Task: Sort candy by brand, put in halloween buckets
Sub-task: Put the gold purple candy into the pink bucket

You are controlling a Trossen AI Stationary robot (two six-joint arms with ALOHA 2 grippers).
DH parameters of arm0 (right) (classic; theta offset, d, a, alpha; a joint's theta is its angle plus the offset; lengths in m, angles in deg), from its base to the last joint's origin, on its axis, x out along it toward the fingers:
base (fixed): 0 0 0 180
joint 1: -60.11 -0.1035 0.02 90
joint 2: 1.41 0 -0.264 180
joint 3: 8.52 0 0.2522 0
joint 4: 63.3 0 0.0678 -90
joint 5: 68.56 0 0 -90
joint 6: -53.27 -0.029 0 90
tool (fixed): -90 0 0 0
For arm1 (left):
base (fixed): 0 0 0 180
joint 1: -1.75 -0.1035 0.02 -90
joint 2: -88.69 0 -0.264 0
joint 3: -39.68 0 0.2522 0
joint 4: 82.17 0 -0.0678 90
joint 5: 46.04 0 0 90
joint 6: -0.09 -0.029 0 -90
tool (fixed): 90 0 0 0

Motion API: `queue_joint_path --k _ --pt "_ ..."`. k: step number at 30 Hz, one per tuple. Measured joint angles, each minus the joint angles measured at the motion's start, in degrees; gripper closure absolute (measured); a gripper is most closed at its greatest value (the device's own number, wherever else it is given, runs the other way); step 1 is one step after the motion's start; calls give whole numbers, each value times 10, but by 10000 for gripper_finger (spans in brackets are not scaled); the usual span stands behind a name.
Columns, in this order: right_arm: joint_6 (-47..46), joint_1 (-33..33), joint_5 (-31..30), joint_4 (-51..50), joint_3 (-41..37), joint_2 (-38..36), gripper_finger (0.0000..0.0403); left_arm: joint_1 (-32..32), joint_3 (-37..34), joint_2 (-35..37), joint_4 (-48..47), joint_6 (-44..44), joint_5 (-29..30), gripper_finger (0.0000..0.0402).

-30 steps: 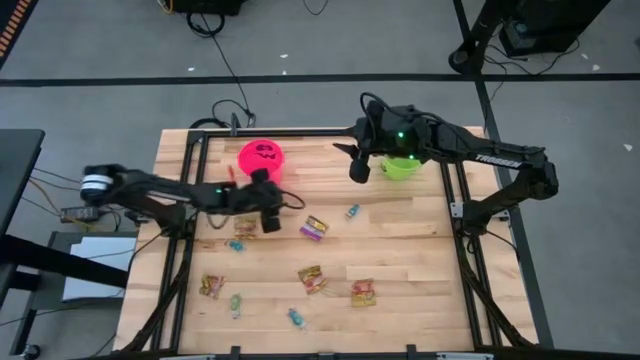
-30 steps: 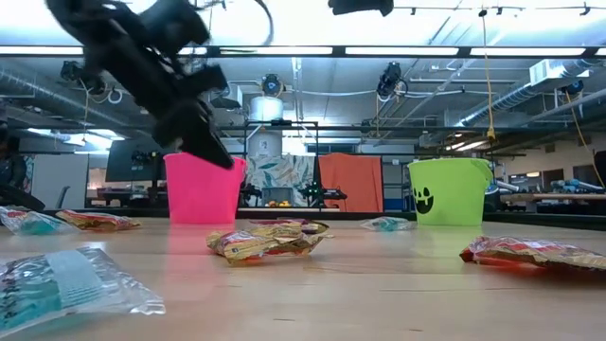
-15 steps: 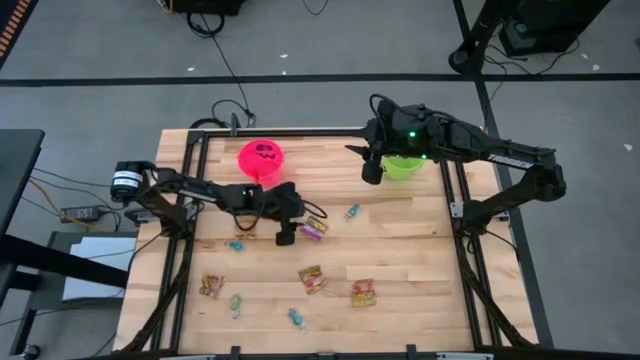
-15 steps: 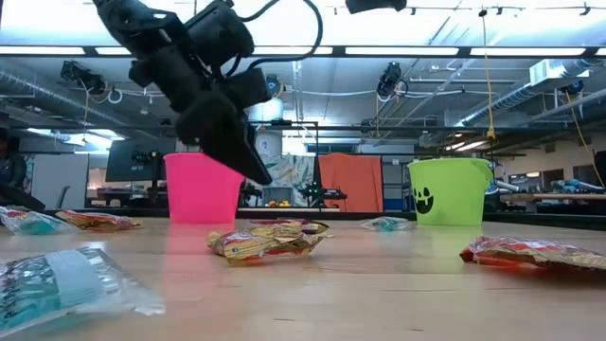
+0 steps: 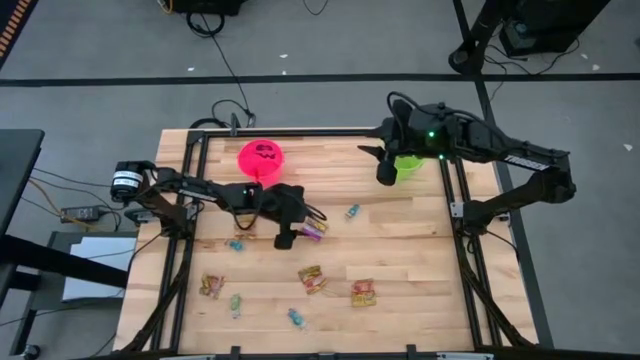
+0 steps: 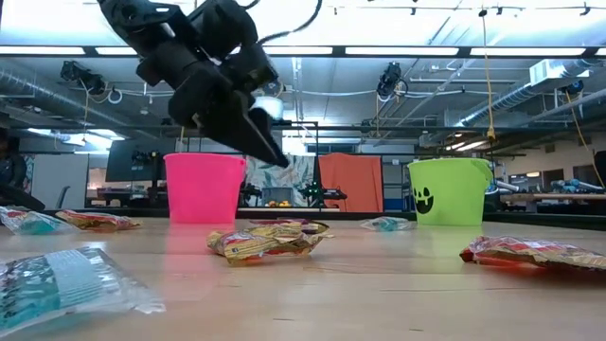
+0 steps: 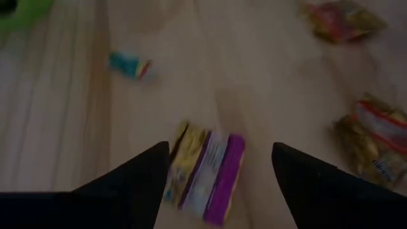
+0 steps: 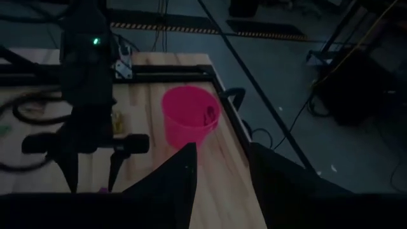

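My left gripper (image 5: 285, 238) hangs open above the table, near the middle. In the left wrist view its fingers (image 7: 219, 149) stand on either side of a flat yellow-and-purple packet (image 7: 206, 175) that lies flat on the wood (image 5: 314, 230), and they do not touch it. The low view shows the gripper (image 6: 279, 156) well above the tabletop. A teal twisted candy (image 5: 352, 211) lies just beyond the packet. The pink bucket (image 5: 260, 157) stands at the far edge, behind the left arm. My right gripper (image 5: 385, 176) is open and empty beside the lime green bucket (image 5: 407, 166).
Orange-red packets (image 5: 312, 279) (image 5: 362, 292) (image 5: 211, 285) and teal pieces (image 5: 236, 244) (image 5: 236, 303) (image 5: 296, 318) lie scattered over the near half of the table. Black frame rails run along the table's left, right and far sides. The low view shows packets (image 6: 270, 239) (image 6: 535, 251) close by.
My left gripper has swung from near the pink bucket toward the table's right and near side, ending over the yellow-and-purple packet. It dipped and then rose a little. My right gripper has drifted toward the right edge, alongside the green bucket. No candy has moved.
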Motion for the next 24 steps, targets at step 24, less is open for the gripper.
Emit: queue_joint_path --k 24 --pt "-11 -17 -30 -29 0 2 249 56 1 -111 -1 -62 167 119"
